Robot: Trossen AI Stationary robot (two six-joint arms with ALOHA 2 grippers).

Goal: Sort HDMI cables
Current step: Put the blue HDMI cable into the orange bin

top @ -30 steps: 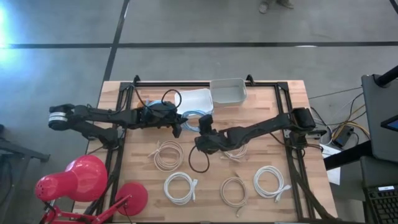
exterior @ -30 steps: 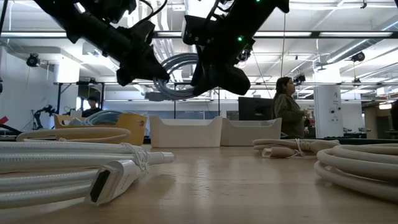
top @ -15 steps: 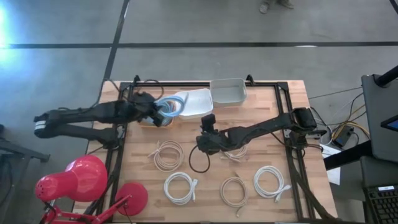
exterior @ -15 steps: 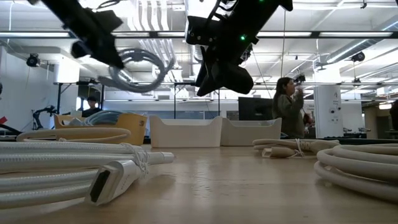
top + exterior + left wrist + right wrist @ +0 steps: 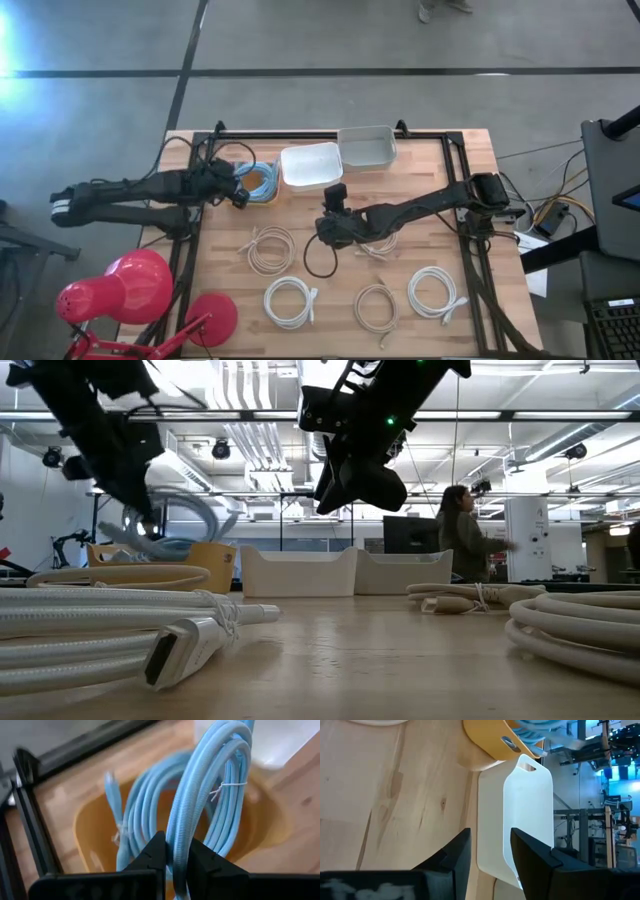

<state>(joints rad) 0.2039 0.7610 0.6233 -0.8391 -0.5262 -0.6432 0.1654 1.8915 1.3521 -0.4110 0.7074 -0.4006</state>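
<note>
My left gripper (image 5: 238, 190) is shut on a light blue coiled HDMI cable (image 5: 210, 785) over the yellow bin (image 5: 262, 198) at the table's far left. Another light blue coil (image 5: 135, 825) lies inside that bin. My right gripper (image 5: 335, 200) is open and empty, above the table's middle; it also shows in the low view (image 5: 355, 485). On the table lie a beige coil (image 5: 271, 248), a white coil (image 5: 289, 301), a second beige coil (image 5: 376, 306) and a second white coil (image 5: 436, 292). One more coil (image 5: 378, 248) is partly hidden under the right arm. My left gripper pinches the near side of the blue coil's bundled turns (image 5: 176, 832) between its two fingers. The fingers come from the table's left, slanting down, and lie across the strands. The coil stands out ahead of the fingers, lifted over the yellow bin's opening (image 5: 190, 520).
Two white bins (image 5: 312, 163) (image 5: 368, 146) stand side by side at the far edge, right of the yellow bin. A black frame rail (image 5: 196, 250) runs along the table's sides. A red lamp (image 5: 140, 290) stands at the near left corner. A person (image 5: 462, 540) stands beyond the table.
My left gripper has carried the blue coil from beside the right gripper at the table's middle toward the far left and down, to over the yellow bin. It has stayed shut on the coil.
</note>
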